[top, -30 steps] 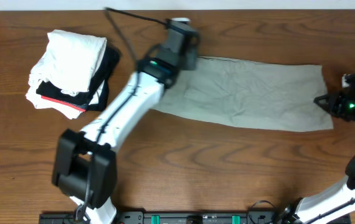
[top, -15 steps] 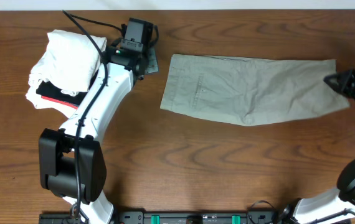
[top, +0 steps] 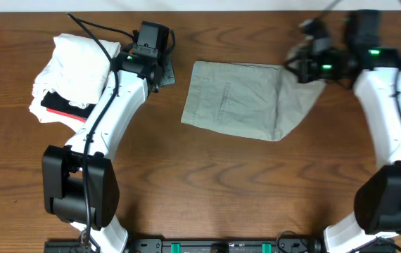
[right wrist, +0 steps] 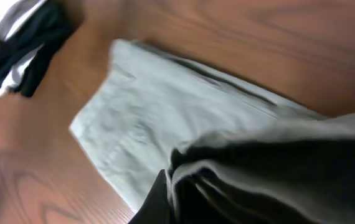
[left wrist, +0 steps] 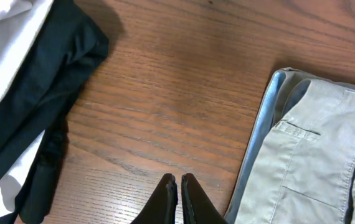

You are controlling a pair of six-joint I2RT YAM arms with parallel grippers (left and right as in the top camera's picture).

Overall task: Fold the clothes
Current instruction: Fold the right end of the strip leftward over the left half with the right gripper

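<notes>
Overhead, the thin, wrinkled, seam-stitched khaki garment [top: 232,105] lies long-axis left-right — right end pinched in the right tool [top: 297,68]; left tool [left wrist: 179,193] closed, empty.

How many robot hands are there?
2. The left hand is shut, over the bare table between the pile of clothes and the khaki garment. The right hand is shut on the khaki garment's end, lifted above the rest.
</notes>
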